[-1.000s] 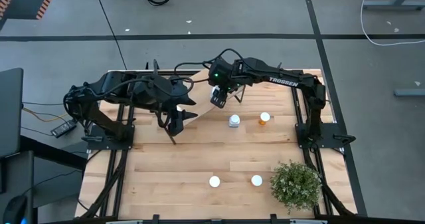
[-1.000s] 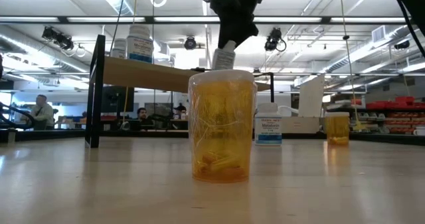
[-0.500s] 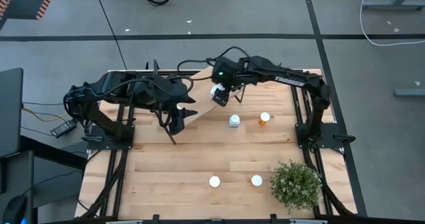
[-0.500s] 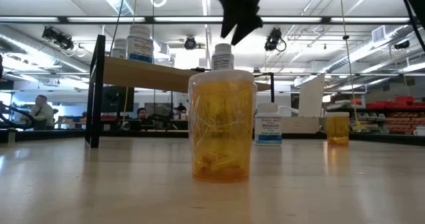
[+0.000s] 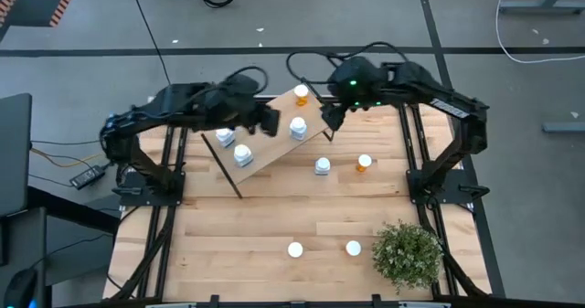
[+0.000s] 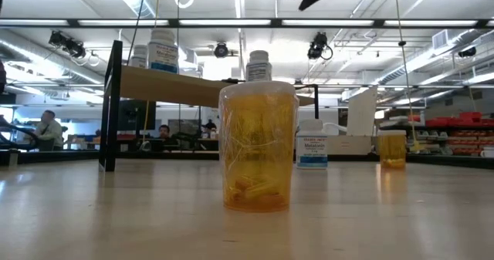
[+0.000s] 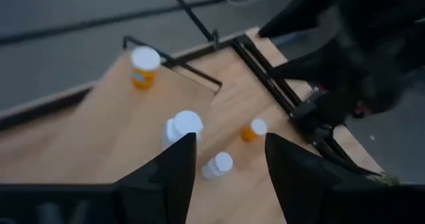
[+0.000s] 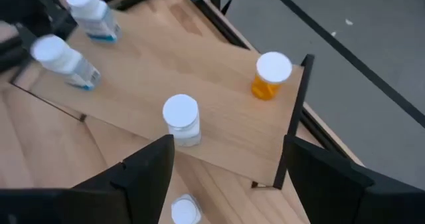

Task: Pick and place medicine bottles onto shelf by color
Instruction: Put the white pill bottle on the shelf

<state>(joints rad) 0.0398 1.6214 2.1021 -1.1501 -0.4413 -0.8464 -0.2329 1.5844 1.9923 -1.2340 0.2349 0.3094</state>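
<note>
Shelf [image 5: 274,136] holds three white bottles [image 5: 298,127] and one orange bottle [image 5: 301,94]. Nearest orange bottle [image 6: 258,146] on table contains capsules. Right gripper [image 8: 222,164] spread, empty, above shelf. Left gripper [image 7: 229,159] spread, empty, over shelf.

Evenly lit from overhead; ceiling strip lights [image 6: 363,22] glared white in low view. Soft, short shadows under shelf [image 5: 265,139]. Left wrist view dim, motion-blurred throughout. Nearest orange bottle [image 6: 258,146] backlit, glowing. Right wrist view mildly soft at foreground.
</note>
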